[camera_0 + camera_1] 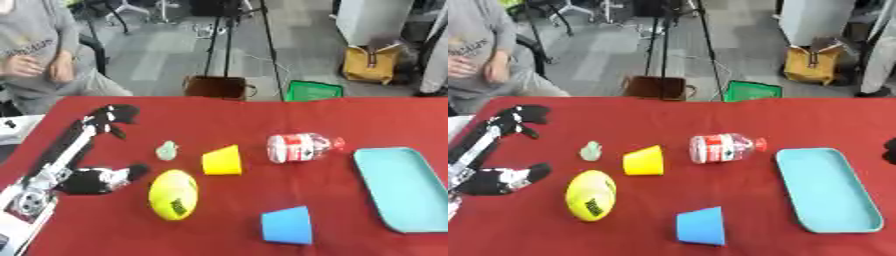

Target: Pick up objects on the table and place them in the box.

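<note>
My left hand (114,116) hovers open over the far left of the red table (219,112), holding nothing, its arm running in from the lower left. To its right lies a small pale green thing (166,150). A yellow cup (222,160) rests on its side at the centre, and a yellow oval ball (172,194) lies in front of it. A clear bottle (300,147) with a red-and-white label and red cap lies on its side. A blue cup (288,225) sits near the front. A dark sliver of my right hand (890,150) shows at the right edge.
A shallow teal tray (402,187), with nothing in it, lies along the right side. A black part of my left arm (96,180) lies close to the ball. Beyond the far edge are a seated person, a tripod, a brown box (214,87) and a green crate (313,91).
</note>
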Tool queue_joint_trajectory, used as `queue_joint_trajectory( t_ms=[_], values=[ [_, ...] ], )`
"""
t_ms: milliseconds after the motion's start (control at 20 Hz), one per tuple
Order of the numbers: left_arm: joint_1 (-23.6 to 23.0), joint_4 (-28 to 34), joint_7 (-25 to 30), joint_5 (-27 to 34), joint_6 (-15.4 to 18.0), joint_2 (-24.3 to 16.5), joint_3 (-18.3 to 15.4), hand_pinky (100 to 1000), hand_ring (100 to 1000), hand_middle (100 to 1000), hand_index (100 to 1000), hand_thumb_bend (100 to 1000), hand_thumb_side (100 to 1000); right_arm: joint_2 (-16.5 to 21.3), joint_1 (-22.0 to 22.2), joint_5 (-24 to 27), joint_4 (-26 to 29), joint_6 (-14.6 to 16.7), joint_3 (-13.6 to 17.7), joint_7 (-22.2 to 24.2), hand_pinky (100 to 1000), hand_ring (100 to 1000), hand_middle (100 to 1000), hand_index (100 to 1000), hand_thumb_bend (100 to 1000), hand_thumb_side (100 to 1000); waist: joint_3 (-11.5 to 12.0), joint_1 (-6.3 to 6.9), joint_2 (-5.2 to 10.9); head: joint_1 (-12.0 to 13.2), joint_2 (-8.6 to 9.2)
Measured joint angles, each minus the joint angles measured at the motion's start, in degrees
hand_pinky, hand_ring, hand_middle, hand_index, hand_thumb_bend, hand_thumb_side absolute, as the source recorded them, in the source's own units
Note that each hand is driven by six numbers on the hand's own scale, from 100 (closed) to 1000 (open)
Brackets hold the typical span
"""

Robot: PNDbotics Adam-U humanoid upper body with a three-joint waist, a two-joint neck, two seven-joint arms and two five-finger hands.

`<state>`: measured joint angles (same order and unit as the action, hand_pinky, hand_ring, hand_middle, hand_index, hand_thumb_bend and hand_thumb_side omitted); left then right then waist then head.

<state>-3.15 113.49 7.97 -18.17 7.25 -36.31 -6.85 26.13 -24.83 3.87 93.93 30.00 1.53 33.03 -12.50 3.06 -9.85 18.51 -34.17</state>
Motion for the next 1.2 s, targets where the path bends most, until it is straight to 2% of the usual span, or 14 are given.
queue_joint_trajectory(
  t_ms=[150, 200, 250, 350, 550, 600, 750, 950, 1200],
  values=[
    [0.8, 0.0, 2.5, -3.9, -1.2, -0.9, 1.3, 709, 810, 833, 894, 733, 676, 0.0, 0.0, 0.0, 0.0, 0.0, 0.0, 0.0, 604, 650, 677, 751, 211, 424, 0.0, 0.0, 0.17, -0.1, -0.01],
    [1.0, 0.0, 3.1, -6.3, -1.3, -0.9, 1.7, 740, 803, 816, 890, 858, 695, 0.0, 0.1, 0.0, 0.0, 0.0, 0.0, 0.0, 604, 649, 677, 751, 211, 425, 0.0, -0.01, 0.18, -0.1, -0.01],
    [1.0, 0.0, 3.6, -8.8, -1.2, -0.9, 2.2, 751, 806, 815, 888, 885, 691, 0.0, 0.1, 0.0, 0.0, 0.0, -0.1, 0.1, 604, 649, 677, 751, 211, 425, -0.2, 0.01, 0.18, -0.1, -0.01],
    [1.3, -0.9, 4.7, -12.6, -0.8, -1.2, 4.0, 751, 806, 815, 888, 885, 691, 0.0, 0.1, 0.0, 0.0, 0.0, -0.1, 0.2, 604, 649, 677, 751, 211, 425, -0.8, 0.03, 0.21, 0.0, -0.01],
    [2.7, -2.1, 8.1, -17.9, -1.3, -2.5, 7.7, 751, 806, 815, 888, 885, 691, 0.0, 0.1, 0.0, 0.0, 0.0, -0.1, 0.4, 604, 649, 677, 751, 211, 425, -0.5, -0.01, 0.25, 0.0, -0.01],
    [2.9, -2.1, 9.1, -19.0, -1.5, -2.5, 8.0, 791, 794, 796, 887, 1000, 668, 0.0, 0.1, 0.0, 0.0, 0.0, -0.1, 0.4, 603, 647, 676, 750, 208, 427, -0.5, -0.01, 0.25, 0.0, -0.01],
    [3.2, -2.5, 12.0, -22.1, -2.2, -2.9, 9.6, 786, 782, 788, 886, 1000, 653, 0.0, 0.1, 0.0, -0.1, -0.1, -0.1, 0.5, 603, 647, 675, 749, 203, 431, -1.0, 0.03, 0.28, 0.0, -0.01],
    [5.2, -6.9, 15.8, -26.0, -1.9, -3.2, 12.5, 785, 780, 788, 886, 1000, 652, 0.0, 0.1, 0.0, -0.1, -0.2, -0.2, 0.6, 603, 647, 675, 749, 203, 431, -1.2, -0.01, 0.35, 0.0, -0.01],
    [8.1, -11.4, 19.7, -30.6, 0.2, -2.4, 11.5, 757, 757, 772, 880, 1000, 628, 0.0, 0.1, 0.1, -0.1, -0.2, -0.2, 0.7, 603, 646, 674, 749, 204, 430, -1.2, -0.02, 0.81, -0.1, -0.01]
  ],
)
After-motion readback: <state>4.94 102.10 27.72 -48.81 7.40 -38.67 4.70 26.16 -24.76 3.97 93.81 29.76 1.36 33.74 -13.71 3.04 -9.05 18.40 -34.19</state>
